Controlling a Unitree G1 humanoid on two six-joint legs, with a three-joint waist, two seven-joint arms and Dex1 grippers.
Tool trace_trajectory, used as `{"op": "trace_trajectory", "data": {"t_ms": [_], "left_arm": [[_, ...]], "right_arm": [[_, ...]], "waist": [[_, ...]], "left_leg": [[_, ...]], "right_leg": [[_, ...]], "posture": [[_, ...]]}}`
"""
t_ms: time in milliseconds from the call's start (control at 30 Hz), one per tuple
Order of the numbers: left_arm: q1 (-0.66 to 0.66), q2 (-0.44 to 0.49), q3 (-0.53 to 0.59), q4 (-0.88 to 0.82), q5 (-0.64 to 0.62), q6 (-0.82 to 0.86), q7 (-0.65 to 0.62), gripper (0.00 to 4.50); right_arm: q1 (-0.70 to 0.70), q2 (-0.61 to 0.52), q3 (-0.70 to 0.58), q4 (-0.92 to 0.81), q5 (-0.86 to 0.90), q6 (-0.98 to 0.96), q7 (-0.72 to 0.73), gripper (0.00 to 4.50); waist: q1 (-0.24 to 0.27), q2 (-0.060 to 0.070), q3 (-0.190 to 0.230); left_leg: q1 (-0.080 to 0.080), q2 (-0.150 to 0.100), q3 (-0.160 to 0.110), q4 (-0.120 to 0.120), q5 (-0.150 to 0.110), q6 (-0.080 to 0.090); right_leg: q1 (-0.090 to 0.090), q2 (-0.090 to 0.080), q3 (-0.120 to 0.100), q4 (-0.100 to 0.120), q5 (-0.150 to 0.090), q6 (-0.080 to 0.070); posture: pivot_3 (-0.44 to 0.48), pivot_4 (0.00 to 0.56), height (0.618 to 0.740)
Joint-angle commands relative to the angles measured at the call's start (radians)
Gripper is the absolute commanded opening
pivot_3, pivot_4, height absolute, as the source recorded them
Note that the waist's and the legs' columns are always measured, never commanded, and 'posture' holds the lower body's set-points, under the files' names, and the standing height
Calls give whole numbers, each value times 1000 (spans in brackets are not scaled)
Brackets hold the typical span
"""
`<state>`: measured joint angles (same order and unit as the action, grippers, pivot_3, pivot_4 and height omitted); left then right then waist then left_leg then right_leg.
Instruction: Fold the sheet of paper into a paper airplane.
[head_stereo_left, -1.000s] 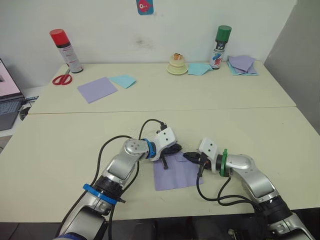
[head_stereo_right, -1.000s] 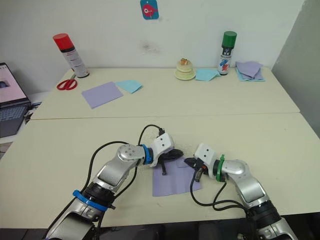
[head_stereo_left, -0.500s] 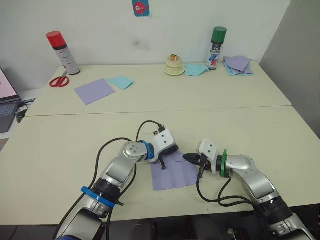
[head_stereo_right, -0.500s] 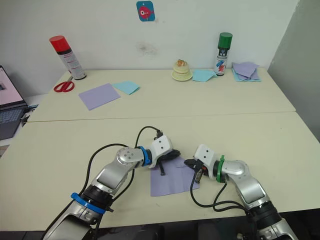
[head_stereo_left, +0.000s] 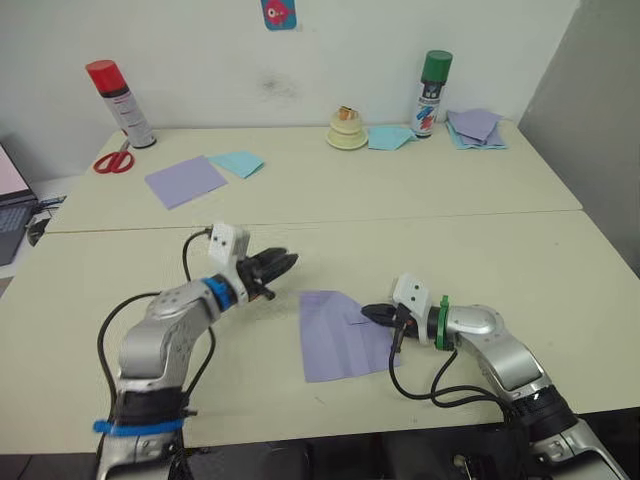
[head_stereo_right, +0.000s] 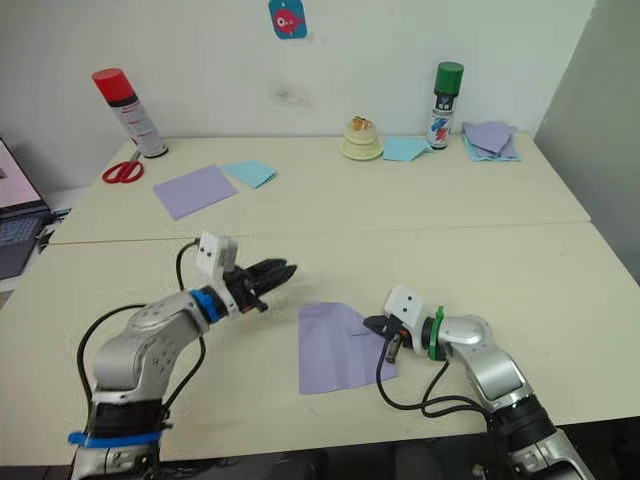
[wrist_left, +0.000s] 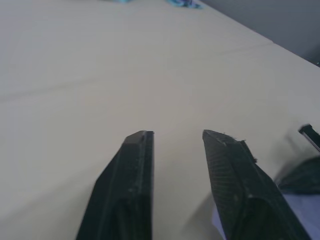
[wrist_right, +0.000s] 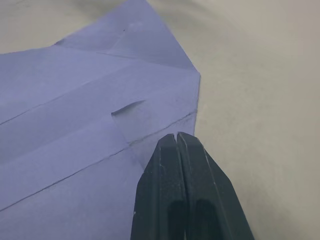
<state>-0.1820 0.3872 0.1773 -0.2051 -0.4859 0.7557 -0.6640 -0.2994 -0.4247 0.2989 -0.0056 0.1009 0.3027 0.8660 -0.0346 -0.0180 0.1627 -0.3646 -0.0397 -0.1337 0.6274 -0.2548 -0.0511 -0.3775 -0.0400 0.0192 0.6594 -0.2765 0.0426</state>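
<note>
Early fold; creased lavender sheet of paper pinned at one edge.

Left gripper (head_stereo_left: 283, 264) hovers with jaws narrowly parted, empty; the thin, creased lavender-purple sheet of paper (head_stereo_left: 335, 333) lies just to its right on the cream table (head_stereo_left: 500, 250). Right gripper (head_stereo_left: 372, 315) has fingers pressed together, tips bearing on the sheet's right edge. Judgement: hold that pin steady, align edges before creasing.
</note>
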Motion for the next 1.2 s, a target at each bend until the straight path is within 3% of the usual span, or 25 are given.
{"op": "trace_trajectory", "data": {"t_ms": [33,167,433,533,733,1000,1200], "left_arm": [[51,-9,12,-87,-80,69,14,2550],[101,-32,-43,-102,-66,53,37,2550],[65,-79,-142,-62,-22,-9,76,2550],[65,-76,-145,-56,-20,-22,83,2004],[46,-15,-176,-58,3,-35,48,48],[-70,83,-305,107,189,-218,-15,17],[-124,101,-339,167,240,-310,-76,17]], "right_arm": [[3,2,27,27,-15,17,7,0],[-2,3,27,30,-14,19,14,0],[-15,12,21,35,-6,32,17,0],[-22,19,15,27,-2,41,13,0],[-20,26,6,-2,10,54,10,0],[-40,49,4,-19,30,70,18,0],[-43,48,14,-10,22,70,18,0]], "waist": [[3,-1,1],[6,-2,1],[2,-2,1],[2,-2,1],[3,-2,1],[3,-1,2],[4,0,2]], "left_leg": [[0,0,0,0,0,0],[0,0,-1,0,0,0],[0,0,0,0,0,-1],[0,1,0,0,-1,-1],[-1,1,0,0,-1,-1],[-1,0,0,-1,-1,-2],[-4,-1,0,-1,-1,-2]], "right_leg": [[0,0,0,0,0,0],[1,-1,-1,0,0,0],[0,-1,0,-1,0,-1],[0,0,0,-1,0,-1],[0,0,0,-1,-1,-1],[-1,1,0,-1,-1,-1],[-4,0,0,-1,-1,-2]], "posture": [[0,150,740],[0,150,740],[0,150,740],[0,150,740],[0,150,740],[0,150,740],[0,150,740]]}}
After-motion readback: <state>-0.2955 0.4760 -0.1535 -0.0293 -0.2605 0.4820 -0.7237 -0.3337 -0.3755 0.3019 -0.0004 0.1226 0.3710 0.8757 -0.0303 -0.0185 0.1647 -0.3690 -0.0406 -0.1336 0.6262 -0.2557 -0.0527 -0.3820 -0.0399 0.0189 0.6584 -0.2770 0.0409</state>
